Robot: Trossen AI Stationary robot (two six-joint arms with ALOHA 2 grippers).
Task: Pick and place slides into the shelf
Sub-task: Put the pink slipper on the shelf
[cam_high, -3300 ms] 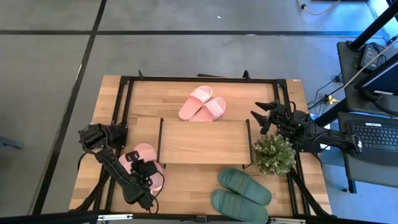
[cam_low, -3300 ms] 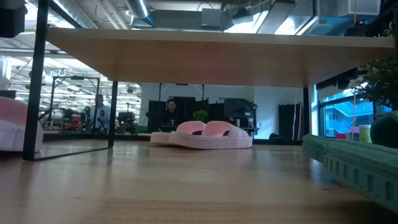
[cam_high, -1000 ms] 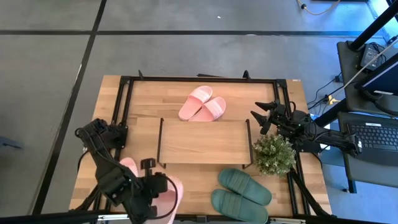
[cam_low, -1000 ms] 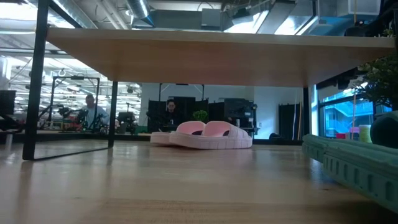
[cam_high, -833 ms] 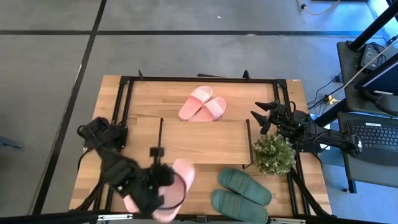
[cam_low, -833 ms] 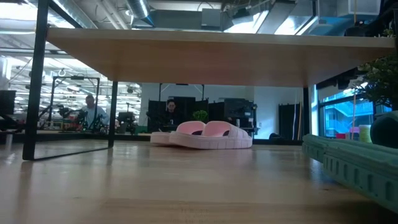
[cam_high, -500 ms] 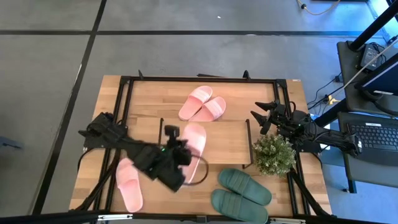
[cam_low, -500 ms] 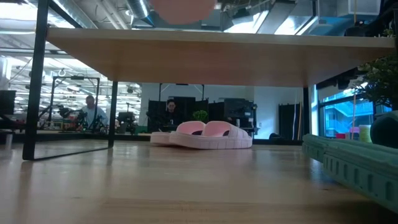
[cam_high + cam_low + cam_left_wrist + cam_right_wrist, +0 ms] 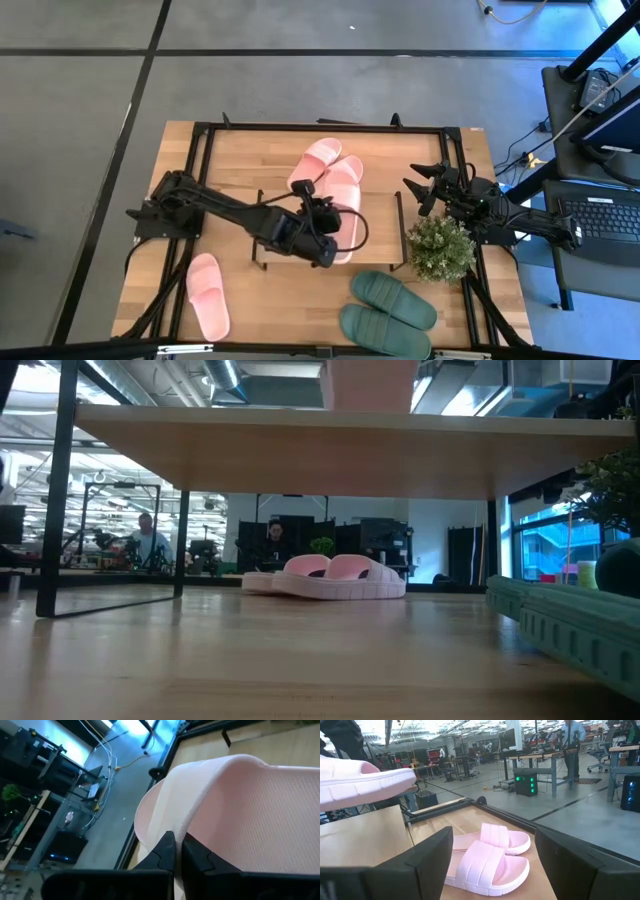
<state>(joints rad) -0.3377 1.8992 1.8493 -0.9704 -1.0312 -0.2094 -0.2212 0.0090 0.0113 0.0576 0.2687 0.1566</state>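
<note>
Above about the middle of the low wooden-topped wire-legged shelf [image 9: 290, 228], a light pink rubber slide sandal [image 9: 343, 205] was held pinched in the left gripper [image 9: 318, 222], its long axis crosswise to the board. The right gripper [image 9: 422, 187] was parked at the table's right edge, fingers spread.

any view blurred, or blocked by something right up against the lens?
Left wrist view: the held pink slide fills most of the picture, room behind soft. Low view: the shelf board spans the upper part. Right wrist view: own fingers dark and soft. High view unobstructed.
</note>
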